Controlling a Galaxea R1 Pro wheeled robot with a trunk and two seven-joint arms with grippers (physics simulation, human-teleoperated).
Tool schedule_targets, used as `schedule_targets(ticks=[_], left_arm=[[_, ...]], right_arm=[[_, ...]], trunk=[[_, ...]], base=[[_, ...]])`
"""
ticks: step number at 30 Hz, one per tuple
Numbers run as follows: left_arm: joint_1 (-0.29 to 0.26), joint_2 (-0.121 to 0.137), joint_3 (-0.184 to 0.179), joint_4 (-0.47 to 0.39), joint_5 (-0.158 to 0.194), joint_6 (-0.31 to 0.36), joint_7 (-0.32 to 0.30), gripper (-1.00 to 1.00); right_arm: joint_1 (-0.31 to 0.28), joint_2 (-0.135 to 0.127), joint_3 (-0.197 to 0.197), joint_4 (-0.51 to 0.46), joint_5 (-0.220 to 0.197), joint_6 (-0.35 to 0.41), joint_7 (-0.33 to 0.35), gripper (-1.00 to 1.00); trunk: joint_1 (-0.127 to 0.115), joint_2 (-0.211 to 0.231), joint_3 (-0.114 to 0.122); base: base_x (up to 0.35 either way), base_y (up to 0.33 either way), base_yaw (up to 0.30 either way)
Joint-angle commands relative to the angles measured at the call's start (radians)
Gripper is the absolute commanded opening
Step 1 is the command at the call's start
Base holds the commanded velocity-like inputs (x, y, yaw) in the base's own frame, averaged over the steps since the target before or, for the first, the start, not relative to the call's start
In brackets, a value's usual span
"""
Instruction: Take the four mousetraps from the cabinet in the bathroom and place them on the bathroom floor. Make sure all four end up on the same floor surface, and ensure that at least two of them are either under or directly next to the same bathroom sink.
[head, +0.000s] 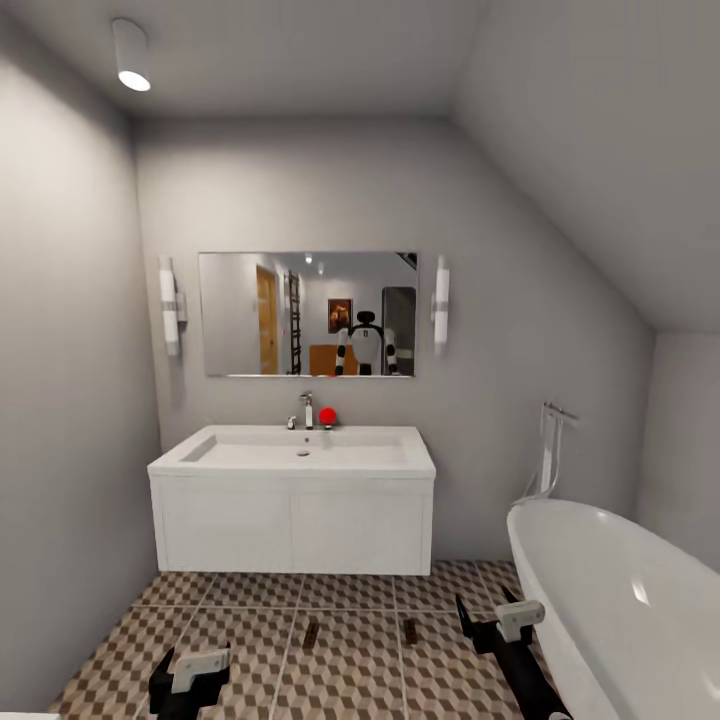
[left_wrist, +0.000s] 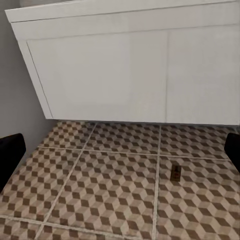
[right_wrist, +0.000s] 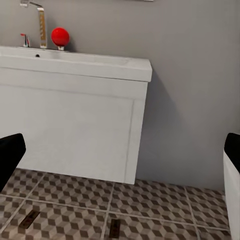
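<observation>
Nearest the onlooker, the left gripper (head: 190, 668) and right gripper (head: 497, 622) are hanging low over the bathroom floor (head: 250, 665), fingers apart and holding nothing. Just beyond them, two mousetraps are lying flat on the cube-patterned tiles in front of the sink (head: 300, 452): one mousetrap (head: 311, 633) left of a grout line, the other mousetrap (head: 409, 630) to its right. That looks like half the job, with both traps close to the vanity front; two more would remain to be fetched. Open tile is running between the arms. The bathtub (head: 620, 600) is crowding the right arm, the side wall (head: 70, 450) is hemming the left, and the mirror (head: 307, 313) is reflecting the robot.
</observation>
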Motion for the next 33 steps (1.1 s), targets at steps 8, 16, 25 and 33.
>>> schedule_targets(ticks=[8, 16, 25, 33], left_arm=[[-0.002, -0.001, -0.009, 0.003, 0.006, -0.005, 0.002, 1.0], [-0.002, -0.001, -0.009, 0.003, 0.006, -0.005, 0.002, 1.0], [-0.002, -0.001, -0.009, 0.003, 0.006, -0.005, 0.002, 1.0], [-0.002, -0.001, -0.009, 0.003, 0.006, -0.005, 0.002, 1.0]], right_arm=[[-0.001, 0.0, 0.002, 0.001, -0.011, -0.002, 0.01, 1.0], [-0.001, 0.0, 0.002, 0.001, -0.011, -0.002, 0.01, 1.0], [-0.001, 0.0, 0.002, 0.001, -0.011, -0.002, 0.009, 1.0], [-0.001, -0.001, 0.002, 0.001, -0.011, -0.002, 0.009, 1.0]], trunk=[[-0.031, 0.055, 0.013], [-0.061, 0.111, 0.027], [-0.096, 0.174, 0.042], [-0.127, 0.23, 0.056]], base=[[0.0, 0.0, 0.0], [0.0, 0.0, 0.0], [0.0, 0.0, 0.0], [0.0, 0.0, 0.0]])
